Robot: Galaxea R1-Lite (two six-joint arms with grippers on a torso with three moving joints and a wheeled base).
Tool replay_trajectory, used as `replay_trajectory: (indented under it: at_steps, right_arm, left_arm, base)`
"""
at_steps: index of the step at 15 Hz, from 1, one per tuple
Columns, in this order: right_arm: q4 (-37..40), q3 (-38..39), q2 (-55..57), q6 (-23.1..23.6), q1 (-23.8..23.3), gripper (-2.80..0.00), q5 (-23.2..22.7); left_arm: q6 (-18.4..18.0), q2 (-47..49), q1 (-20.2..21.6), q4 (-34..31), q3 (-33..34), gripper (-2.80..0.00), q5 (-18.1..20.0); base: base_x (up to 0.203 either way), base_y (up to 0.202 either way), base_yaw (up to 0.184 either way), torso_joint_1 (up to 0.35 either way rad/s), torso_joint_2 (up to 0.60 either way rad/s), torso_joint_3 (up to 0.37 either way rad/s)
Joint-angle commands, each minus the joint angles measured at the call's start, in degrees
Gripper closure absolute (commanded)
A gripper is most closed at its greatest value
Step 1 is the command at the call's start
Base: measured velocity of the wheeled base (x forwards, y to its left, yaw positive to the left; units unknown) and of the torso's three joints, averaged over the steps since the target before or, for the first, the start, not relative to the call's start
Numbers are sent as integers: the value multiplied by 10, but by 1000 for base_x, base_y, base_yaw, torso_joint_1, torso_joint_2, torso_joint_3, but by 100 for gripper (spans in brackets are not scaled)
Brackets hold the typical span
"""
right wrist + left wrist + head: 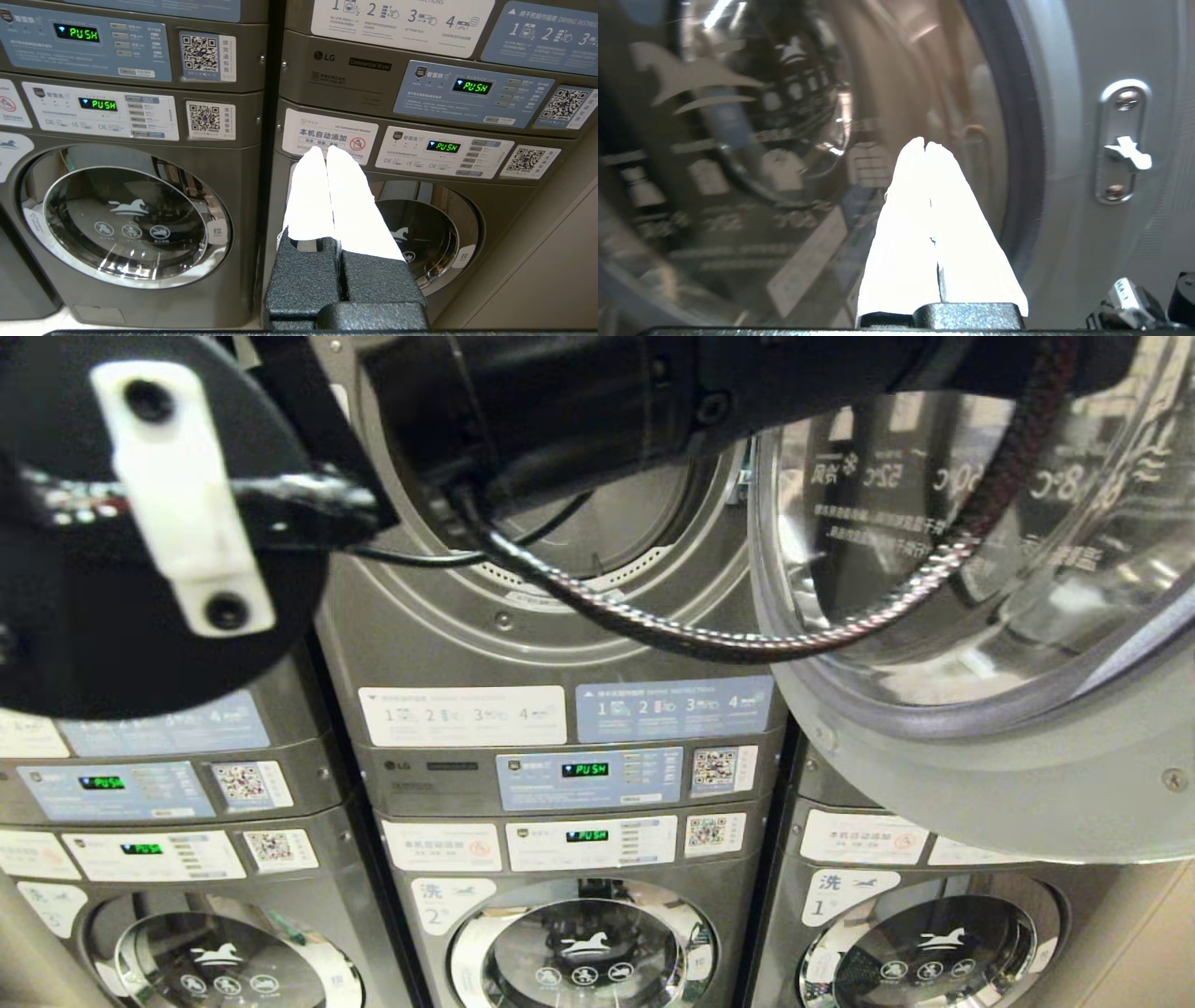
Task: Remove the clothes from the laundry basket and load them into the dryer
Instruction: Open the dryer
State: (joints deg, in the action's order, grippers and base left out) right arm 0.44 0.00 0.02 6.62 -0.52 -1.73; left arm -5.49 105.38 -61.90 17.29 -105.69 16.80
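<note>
**Dryer door open, both grippers empty, no clothes in sight**

Head view: the upper middle dryer [560, 523] stands with its drum mouth exposed, and its glass door [980, 541] is swung wide to the right. The left arm [597, 392] crosses the top of the frame in front of the opening, a braided cable [747, 639] looping beneath it. Below run the control panels [588, 777] and the washers' round windows. Neither the laundry basket nor any clothing appears here.

Left wrist view: the left gripper [925, 145] has its white fingers pressed together with nothing between them. It points at the inner face of the open door, near the glass bowl; the door latch [1122, 142] sits off to one side on the grey frame.

Right wrist view: the right gripper [322, 151] is also closed on nothing, aimed at the lower right washer [420, 233] and apparently parked.

The clothes are hidden in all three views, so their position cannot be told. As fabric they should be light, limp and prone to trailing; pinching a bunched fold near the middle of a garment would likely keep loose ends from catching on the door rim.
</note>
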Motion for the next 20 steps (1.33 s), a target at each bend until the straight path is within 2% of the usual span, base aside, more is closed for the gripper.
replay_trajectory:
  at_steps: [1,5,7,8,10,12,15,17,20]
  right_arm:
    - [0,0,0,1,0,0,0]
    - [0,0,0,0,0,0,0]
    - [0,0,0,0,0,0,0]
    - [0,0,0,-1,0,0,0]
    - [0,0,0,-5,0,0,1]
    - [0,0,0,-6,0,0,1]
    - [0,0,0,-6,0,0,1]
    - [0,0,0,-6,0,0,1]
    - [0,0,0,-10,0,0,1]
  left_arm:
    - [0,47,-18,-3,-34,0,1]
    - [-31,92,-49,-2,-47,0,1]
    - [-36,98,-53,0,-46,0,0]
    - [-37,94,-53,1,-46,0,-7]
    - [-35,73,-48,3,-46,0,-44]
    - [-35,45,-5,4,-46,0,-75]
    - [-32,-10,97,4,-28,0,-97]
    - [-26,-76,158,4,65,0,-99]
    - [-3,-218,251,3,266,0,-98]
  base:
    - [0,0,0,0,0,0]
    - [0,0,0,0,0,0]
    - [0,0,0,0,0,0]
    - [0,0,0,0,0,0]
    - [0,0,0,0,0,0]
    - [0,0,0,0,0,0]
    - [0,0,0,0,0,0]
    - [0,0,0,0,0,0]
    - [0,0,0,0,0,0]
